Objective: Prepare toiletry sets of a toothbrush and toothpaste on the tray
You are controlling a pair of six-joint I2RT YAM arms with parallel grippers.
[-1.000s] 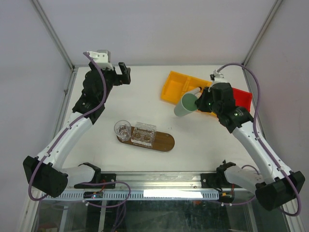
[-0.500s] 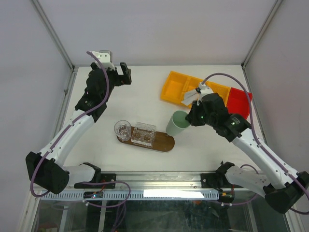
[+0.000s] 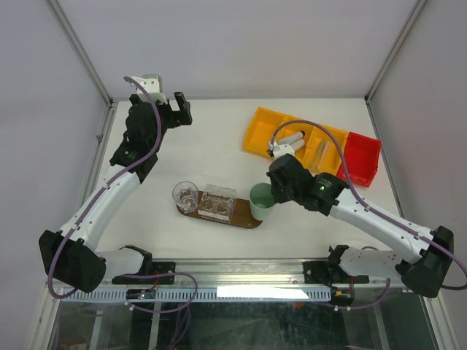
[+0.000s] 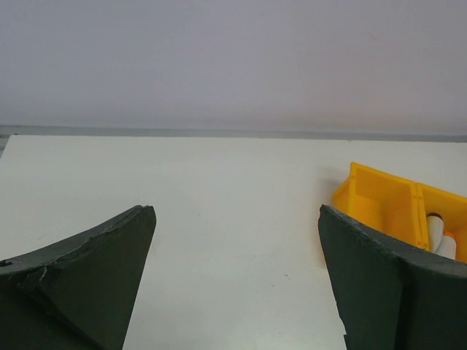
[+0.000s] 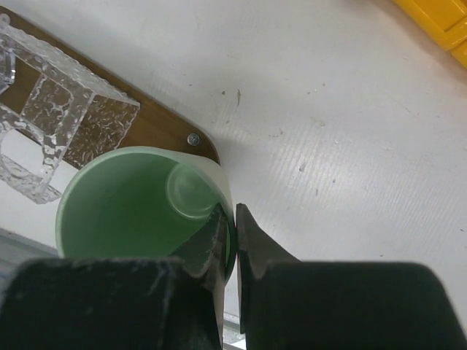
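The dark brown wooden tray [image 3: 241,219] lies near the table's front, also in the right wrist view [image 5: 157,131]. My right gripper [image 3: 271,197] is shut on the rim of a mint-green cup [image 3: 261,202], one finger inside and one outside [image 5: 232,237], holding it over the tray's right end. The cup [image 5: 139,211] is empty. White tubes and pale brushes [image 3: 303,146] lie in the yellow bin [image 3: 266,131]; a tube end shows in the left wrist view [image 4: 438,233]. My left gripper [image 3: 179,109] is open and empty at the back left [image 4: 237,292].
A clear glass [image 3: 185,195] and a clear textured holder [image 3: 217,201] stand on the tray's left part; the holder also shows in the right wrist view [image 5: 58,124]. A red bin [image 3: 361,157] adjoins the yellow bin. Frame posts stand at the back corners.
My right gripper has carried the green cup from beside the yellow bin forward and left, down to the tray's right end. The left gripper has shifted slightly.
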